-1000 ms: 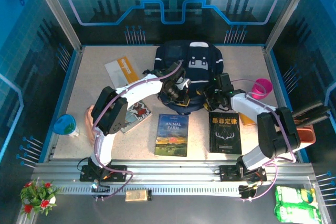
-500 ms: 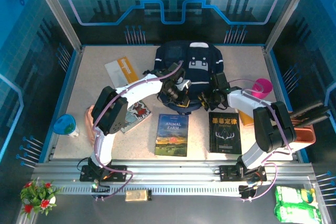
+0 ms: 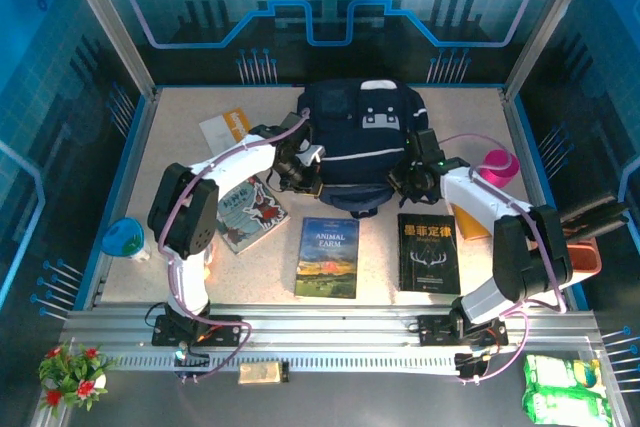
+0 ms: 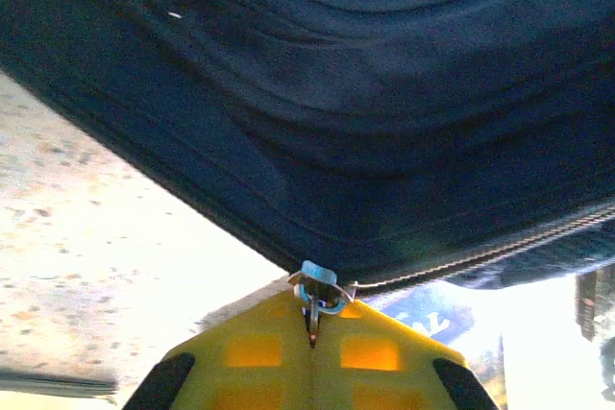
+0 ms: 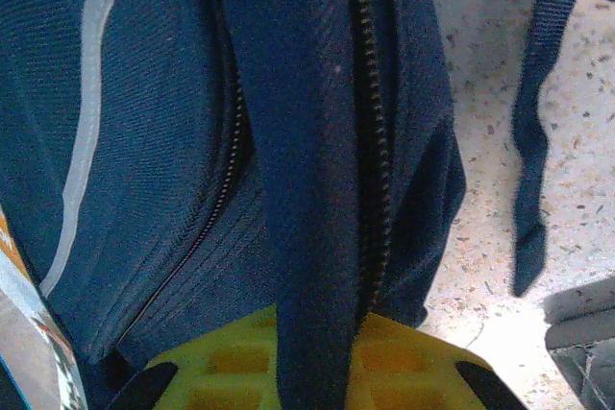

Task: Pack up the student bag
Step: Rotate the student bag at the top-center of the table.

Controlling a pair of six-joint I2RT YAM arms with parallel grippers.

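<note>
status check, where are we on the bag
Left gripper jaws shut on zipper pull. Right gripper jaws shut on fabric strip of student bag. Animal Farm book on table, not yet packed.

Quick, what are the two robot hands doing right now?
Left gripper: closed on the zipper pull of the bag.
Right gripper: closed on a navy strip of the bag.
</note>
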